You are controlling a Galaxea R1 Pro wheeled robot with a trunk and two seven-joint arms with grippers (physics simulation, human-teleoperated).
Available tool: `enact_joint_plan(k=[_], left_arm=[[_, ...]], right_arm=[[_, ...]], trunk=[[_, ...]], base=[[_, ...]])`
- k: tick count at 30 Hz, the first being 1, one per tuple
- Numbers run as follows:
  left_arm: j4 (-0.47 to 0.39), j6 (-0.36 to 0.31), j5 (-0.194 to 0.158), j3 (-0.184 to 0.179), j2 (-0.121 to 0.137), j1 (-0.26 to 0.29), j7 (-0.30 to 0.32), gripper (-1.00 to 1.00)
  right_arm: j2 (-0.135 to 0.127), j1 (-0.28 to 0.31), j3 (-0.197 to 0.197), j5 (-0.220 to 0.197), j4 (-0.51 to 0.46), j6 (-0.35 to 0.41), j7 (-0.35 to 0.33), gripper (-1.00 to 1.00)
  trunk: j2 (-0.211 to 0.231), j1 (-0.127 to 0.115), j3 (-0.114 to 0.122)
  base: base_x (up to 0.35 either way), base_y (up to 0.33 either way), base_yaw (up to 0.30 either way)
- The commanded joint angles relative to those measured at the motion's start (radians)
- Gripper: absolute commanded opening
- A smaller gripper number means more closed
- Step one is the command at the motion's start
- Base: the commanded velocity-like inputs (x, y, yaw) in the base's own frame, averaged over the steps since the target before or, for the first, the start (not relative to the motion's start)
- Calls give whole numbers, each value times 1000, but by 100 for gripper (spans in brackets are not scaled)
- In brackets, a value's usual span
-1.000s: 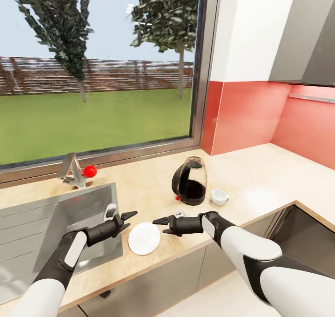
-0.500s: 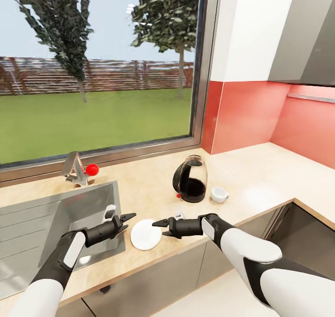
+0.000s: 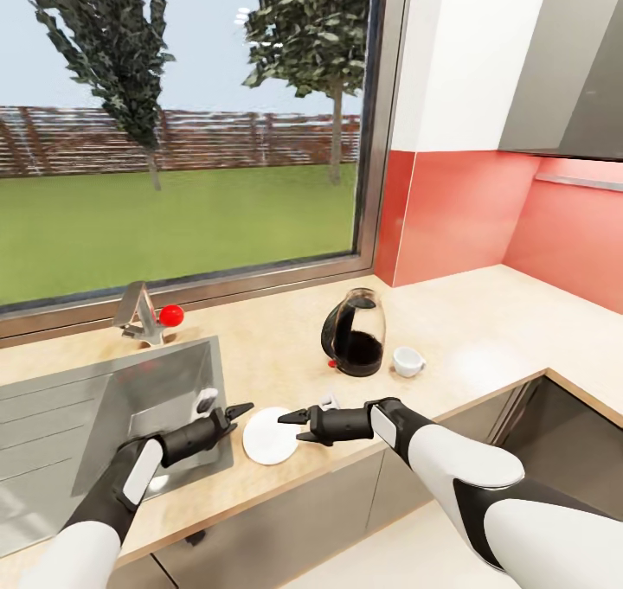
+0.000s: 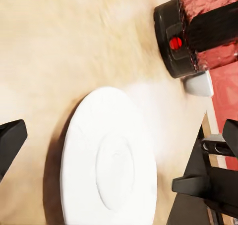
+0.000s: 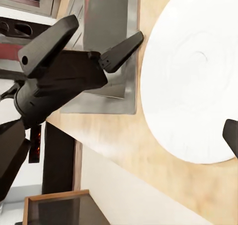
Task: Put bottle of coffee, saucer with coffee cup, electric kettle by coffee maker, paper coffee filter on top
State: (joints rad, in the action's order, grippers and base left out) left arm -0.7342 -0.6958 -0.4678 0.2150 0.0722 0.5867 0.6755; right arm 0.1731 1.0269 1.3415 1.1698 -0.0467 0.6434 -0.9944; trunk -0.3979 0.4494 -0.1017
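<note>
A white saucer [image 3: 270, 435] lies flat on the beige countertop [image 3: 467, 329] near its front edge. My left gripper [image 3: 238, 416] hovers open just left of the saucer, over the sink's corner. My right gripper [image 3: 290, 426] is open at the saucer's right rim, its fingers pointing left. Further back stands the electric kettle [image 3: 355, 334], dark smoky glass with a black handle. The small white coffee cup [image 3: 407, 362] sits right of it. The left wrist view looks over the saucer [image 4: 109, 160] toward the kettle's base [image 4: 176, 41]. The right wrist view has the saucer [image 5: 198, 86] and the left gripper [image 5: 116, 54].
A steel sink [image 3: 104, 416] fills the counter's left part, with a faucet and red knob [image 3: 170, 315] behind it. A small white part sits on my right gripper. A large window backs the counter. The worktop turns a corner at the right, beside a dark recess [image 3: 562, 433].
Both grippers have dropped slightly and closed in on the saucer from either side. The view has shifted a little. Kettle, cup and saucer stay where they were on the counter.
</note>
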Motion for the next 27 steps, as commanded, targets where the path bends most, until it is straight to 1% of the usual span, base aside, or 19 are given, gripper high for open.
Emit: enact_joint_plan(k=[1, 9, 14, 20, 26, 27], left_arm=[[20, -1, 1, 1, -3, 1, 1, 100], [56, 37, 1, 2, -8, 1, 1, 100], [58, 40, -1, 6, -8, 1, 1, 100], [59, 38, -12, 14, -9, 1, 0, 100], [89, 37, -41, 18, -9, 1, -1, 100], [111, 39, -63, 19, -9, 1, -1, 100]], right_arm=[[1, 1, 8, 10, -4, 7, -6, 100], [1, 1, 9, 10, -4, 7, -6, 100], [1, 1, 8, 10, -4, 7, -6, 100], [1, -4, 8, 10, -4, 7, -6, 100], [1, -7, 8, 10, -3, 7, -6, 100], [1, -7, 8, 10, -3, 7, -6, 100]], trunk=[[-2, 1, -2], [-2, 1, -2], [-2, 1, -2], [-2, 1, -2], [-2, 1, -2], [-2, 1, -2]], base=[[0, 0, 0], [0, 0, 0], [0, 0, 0], [0, 0, 0], [0, 0, 0], [0, 0, 0]])
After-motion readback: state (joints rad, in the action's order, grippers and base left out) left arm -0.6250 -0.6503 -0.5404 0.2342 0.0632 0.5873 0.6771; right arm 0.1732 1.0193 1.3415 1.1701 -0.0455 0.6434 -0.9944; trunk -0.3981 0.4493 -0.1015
